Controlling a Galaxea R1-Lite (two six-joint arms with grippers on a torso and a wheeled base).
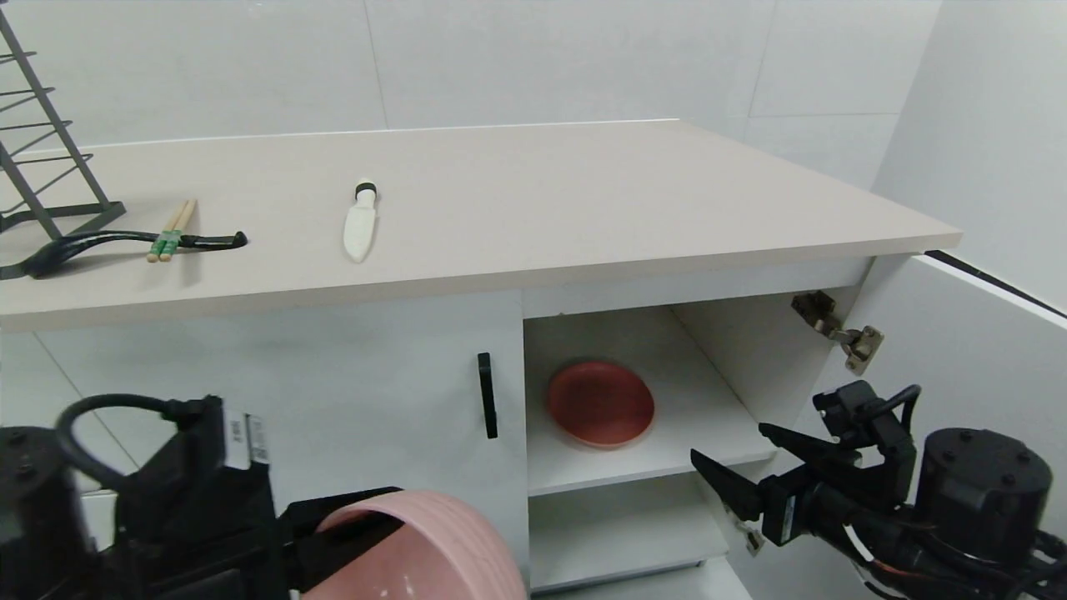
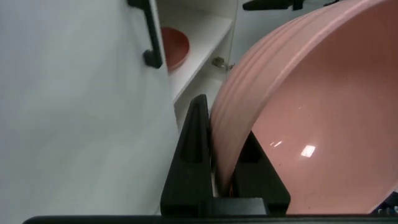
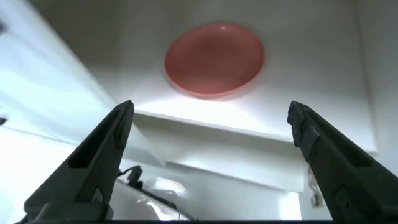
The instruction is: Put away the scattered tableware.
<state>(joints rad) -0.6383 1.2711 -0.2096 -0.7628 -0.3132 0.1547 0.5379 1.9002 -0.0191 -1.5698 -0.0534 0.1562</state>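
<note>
The left tool [image 2: 221, 134] pinches the ribbed rim of a glossy pink bowl [image 1: 425, 550], low before the closed cabinet door [image 1: 333, 392]. The right tool [image 1: 729, 443] gapes open by the shelf [image 1: 667, 454] edge. On that shelf lies a round red plate [image 1: 600, 402] with bare board around it. Chopsticks [image 1: 171, 231] and a pale knife [image 1: 361, 222] lie on the matte tabletop [image 1: 542, 208].

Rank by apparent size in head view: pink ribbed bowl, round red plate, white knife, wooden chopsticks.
1. pink ribbed bowl (nearest camera)
2. round red plate
3. white knife
4. wooden chopsticks, similar length, thinner
</note>
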